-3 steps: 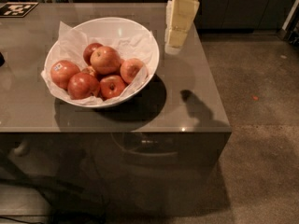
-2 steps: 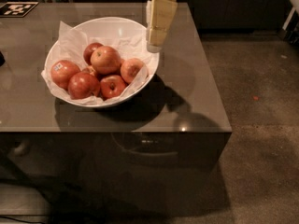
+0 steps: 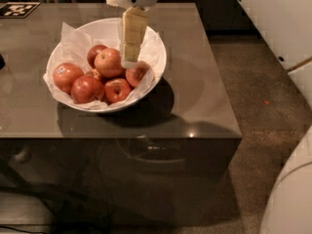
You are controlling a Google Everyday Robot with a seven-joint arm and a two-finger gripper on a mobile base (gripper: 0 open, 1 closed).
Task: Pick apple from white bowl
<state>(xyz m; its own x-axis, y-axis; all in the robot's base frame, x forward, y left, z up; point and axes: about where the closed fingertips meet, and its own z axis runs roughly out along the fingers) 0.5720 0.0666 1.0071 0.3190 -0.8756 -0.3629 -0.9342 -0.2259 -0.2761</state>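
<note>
Leftward and lower than a moment ago, my gripper (image 3: 129,61) now hangs above the white bowl (image 3: 152,86), near its right rim; whether it is spread or closed I can't make out. Its tip appears between the apple (image 3: 108,62) and a darker red apple (image 3: 137,74). Bare tabletop (image 3: 195,72) runs from the bowl to the right edge, and the front edge lies near.
</note>
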